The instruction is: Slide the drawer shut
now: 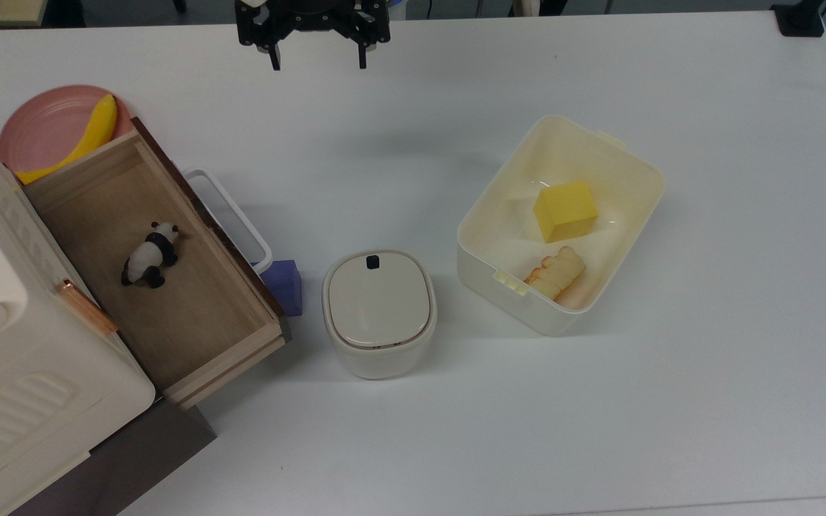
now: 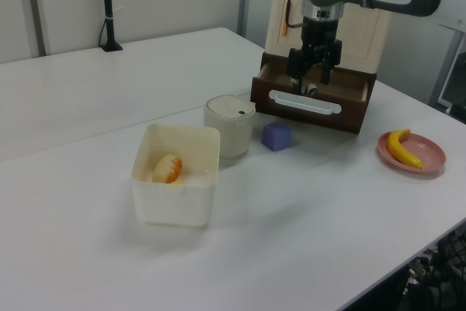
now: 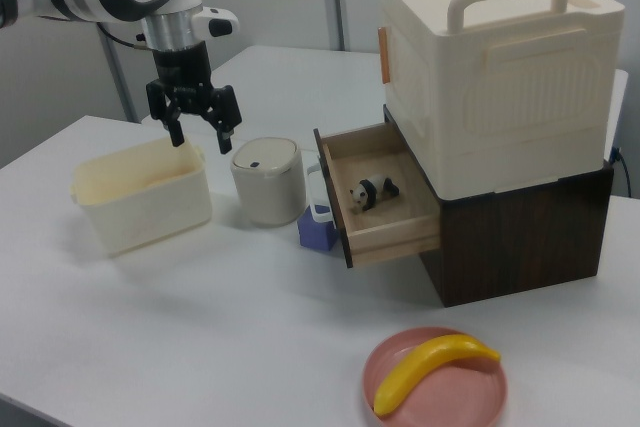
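Plate (image 3: pixel 437 384): pink, nearest in the right view, a banana (image 3: pixel 432 370) lying across it.
Drawer (image 1: pixel 162 272): pulled well out of the dark brown cabinet (image 3: pixel 520 232), light wood inside, its white loop handle (image 1: pixel 230 215) facing the open table.
Panda (image 1: pixel 150 254): a small toy figure lying on the drawer floor, about midway along.
Cream case (image 3: pixel 500 57): a big plastic box with a handle, sitting on top of the cabinet.
Purple block (image 1: pixel 282 287): on the table just beside the drawer's front corner, close to the handle.
Lidded pot (image 1: pixel 378 312): cream, rounded, standing near the block and between the drawer and the tub.
Tub (image 1: pixel 617 161): open cream plastic box further along the table, holding a yellow cube (image 1: pixel 565 210) and a bread-like piece (image 1: pixel 555 272).
Gripper (image 1: pixel 317 66): hanging above the table, fingers (image 1: pixel 274 61) spread wide apart with nothing between them.
Drawer against fingers: well apart; in the top view the drawer lies down and to the top view's left of the fingers, no contact with the handle.
Table (image 1: pixel 707 373): white, carrying all of it.
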Robot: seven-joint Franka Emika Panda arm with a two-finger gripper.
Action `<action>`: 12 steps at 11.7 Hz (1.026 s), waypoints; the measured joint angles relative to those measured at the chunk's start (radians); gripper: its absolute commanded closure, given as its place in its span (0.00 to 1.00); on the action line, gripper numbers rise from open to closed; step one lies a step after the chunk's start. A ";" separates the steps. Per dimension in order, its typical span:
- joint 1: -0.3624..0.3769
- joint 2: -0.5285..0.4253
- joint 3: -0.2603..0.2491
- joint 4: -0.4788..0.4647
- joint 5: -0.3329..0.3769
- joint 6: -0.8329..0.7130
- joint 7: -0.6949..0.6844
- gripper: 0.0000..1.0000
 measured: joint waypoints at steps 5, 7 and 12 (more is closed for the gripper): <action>-0.002 0.000 -0.001 -0.001 0.000 0.000 0.001 0.00; -0.001 0.001 -0.001 -0.007 0.000 0.000 0.001 0.00; -0.001 0.001 -0.001 -0.015 0.000 0.000 0.001 0.07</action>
